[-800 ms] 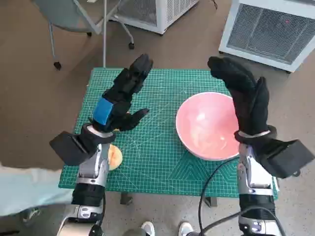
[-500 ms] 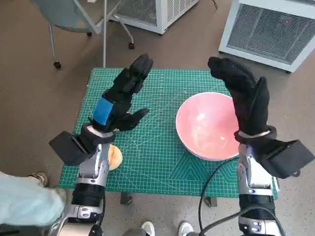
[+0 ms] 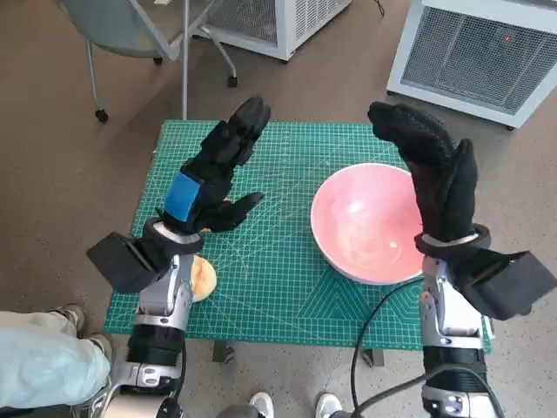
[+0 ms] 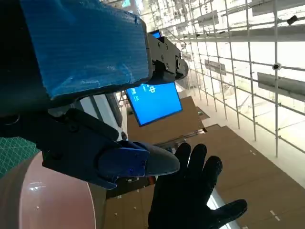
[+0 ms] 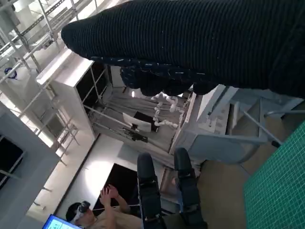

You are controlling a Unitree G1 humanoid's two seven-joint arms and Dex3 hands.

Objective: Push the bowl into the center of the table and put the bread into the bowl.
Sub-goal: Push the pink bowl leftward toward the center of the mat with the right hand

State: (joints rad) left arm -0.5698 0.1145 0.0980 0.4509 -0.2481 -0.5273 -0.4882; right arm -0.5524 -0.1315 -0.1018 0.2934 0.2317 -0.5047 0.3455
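From my remote seat I see both arms raised above the table [image 3: 261, 305], which is covered by a green grid mat. My left robot hand [image 3: 213, 174] hangs over the left half of the mat with its fingers stretched out toward the far edge and its thumb spread to the right; it is released and grasps nothing. My right robot hand [image 3: 435, 174] is lifted over the far right rim of the bowl [image 3: 361, 226], fingers apart and bent forward a little at the tips, also released and empty. The pink bowl sits upright on the right half of the table, nearer the middle than the right edge, and I see nothing inside it. The bread [image 3: 202, 279] lies on the mat near the near left corner, mostly hidden behind my left forearm, well apart from the bowl. In the left wrist view the gloved right robot hand [image 4: 193, 195] shows with its fingers fanned out beyond the pink rim. A person's leg in pale trousers [image 3: 39, 357] and a shoe show at the near left, beside the table.
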